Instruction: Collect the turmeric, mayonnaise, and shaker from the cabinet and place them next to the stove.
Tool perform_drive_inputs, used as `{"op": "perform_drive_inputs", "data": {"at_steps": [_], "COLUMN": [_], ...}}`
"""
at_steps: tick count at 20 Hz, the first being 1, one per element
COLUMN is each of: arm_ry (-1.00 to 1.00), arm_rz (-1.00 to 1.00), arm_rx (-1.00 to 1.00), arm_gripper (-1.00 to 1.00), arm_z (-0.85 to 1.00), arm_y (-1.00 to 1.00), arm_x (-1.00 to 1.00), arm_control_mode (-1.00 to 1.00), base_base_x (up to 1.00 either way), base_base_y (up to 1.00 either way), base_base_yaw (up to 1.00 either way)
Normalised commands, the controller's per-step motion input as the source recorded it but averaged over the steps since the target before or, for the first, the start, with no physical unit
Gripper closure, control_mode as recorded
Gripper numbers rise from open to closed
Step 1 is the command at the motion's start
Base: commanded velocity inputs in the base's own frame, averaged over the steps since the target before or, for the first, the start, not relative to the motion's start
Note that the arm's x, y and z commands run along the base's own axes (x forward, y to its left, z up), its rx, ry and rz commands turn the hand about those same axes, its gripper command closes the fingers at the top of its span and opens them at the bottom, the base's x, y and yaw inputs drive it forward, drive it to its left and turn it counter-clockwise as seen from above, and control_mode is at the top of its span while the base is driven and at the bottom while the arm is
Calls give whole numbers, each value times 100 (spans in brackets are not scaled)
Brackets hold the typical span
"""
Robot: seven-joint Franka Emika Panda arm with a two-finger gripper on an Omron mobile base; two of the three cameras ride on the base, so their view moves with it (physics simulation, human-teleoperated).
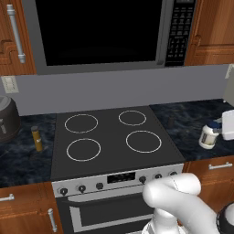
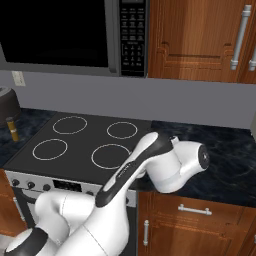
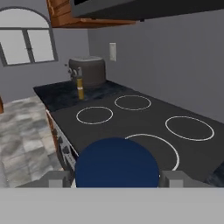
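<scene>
Left base view: black stove (image 1: 112,137) with four white rings at centre, steel front and knobs below, black microwave (image 1: 103,32) above. Turmeric (image 1: 36,139) upright on the dark counter (image 1: 20,155) just left of the stove, near a grey round cooker (image 1: 7,119). Mayonnaise (image 1: 208,135) held above the counter right of the stove, tipped slightly, with the gripper (image 1: 220,130) at its lid side; fingers hard to make out here.

Right base view: stove (image 2: 75,145) left of centre, turmeric (image 2: 12,129) on the counter beyond its left edge. White arm bent over the stove's right front corner, hiding jar and gripper.

Hand view: dark blue lid of the mayonnaise (image 3: 116,163) close up between the two finger tips (image 3: 56,178), jaws spread about the jar and pinching it. Stove (image 3: 144,127) beyond, turmeric (image 3: 80,89) standing past its far end, before the grey cooker (image 3: 89,71).
</scene>
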Motion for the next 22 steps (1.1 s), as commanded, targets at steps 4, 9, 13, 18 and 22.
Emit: {"op": "perform_drive_inputs", "data": {"at_steps": [4,9,13,18,22], "arm_ry": [0,0,0,0,0], "arm_rz": [3,2,1,1,1], "arm_rx": [0,0,0,0,0], "arm_gripper": [100,100,100,100,100], "arm_z": [-30,-32,-26,-30,-31], "arm_y": [0,0,0,0,0], "arm_x": [33,38,41,36,33], "arm_control_mode": [-100,-100,-100,-100,-100], "base_base_x": [0,0,0,0,0], "base_base_y": [0,0,0,0,0], "base_base_yaw": [0,0,0,0,0]}}
